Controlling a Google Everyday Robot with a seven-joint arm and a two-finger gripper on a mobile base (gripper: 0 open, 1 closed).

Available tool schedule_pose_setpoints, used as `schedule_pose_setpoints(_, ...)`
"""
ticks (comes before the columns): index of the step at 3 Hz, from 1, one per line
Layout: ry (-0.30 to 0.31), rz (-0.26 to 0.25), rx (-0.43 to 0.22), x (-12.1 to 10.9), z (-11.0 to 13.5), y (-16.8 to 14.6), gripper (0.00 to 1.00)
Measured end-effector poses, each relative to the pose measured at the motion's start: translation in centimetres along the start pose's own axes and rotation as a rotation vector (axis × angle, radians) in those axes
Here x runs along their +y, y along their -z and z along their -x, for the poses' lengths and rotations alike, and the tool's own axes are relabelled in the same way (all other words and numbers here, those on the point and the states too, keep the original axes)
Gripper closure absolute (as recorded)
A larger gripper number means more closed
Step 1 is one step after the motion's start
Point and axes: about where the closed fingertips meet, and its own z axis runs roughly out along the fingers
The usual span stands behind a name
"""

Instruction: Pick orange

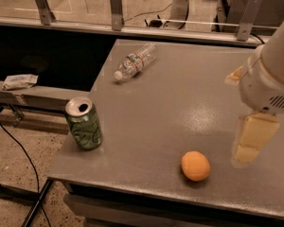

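Observation:
The orange (195,166) is a small round matte fruit lying on the grey table (180,103) near its front edge. My gripper (252,141) hangs from the white arm at the right side of the view. Its cream-coloured tip is just right of the orange and well above the table, apart from the fruit. It holds nothing that I can see.
A green soda can (83,123) stands upright at the table's front left corner. A clear plastic bottle (134,62) lies on its side at the back left. A railing with posts (115,6) runs behind the table. Cables (14,145) lie on the floor at left.

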Motion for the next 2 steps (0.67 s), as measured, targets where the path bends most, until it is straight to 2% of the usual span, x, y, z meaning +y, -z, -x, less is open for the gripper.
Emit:
schedule_pose_setpoints(1,0.06,0.085,-0.019,2.7,1.7,-2.9,0.0)
schedule_pose_setpoints(2,0.108,0.157,-0.071,4.8,3.0,-4.7,0.0)
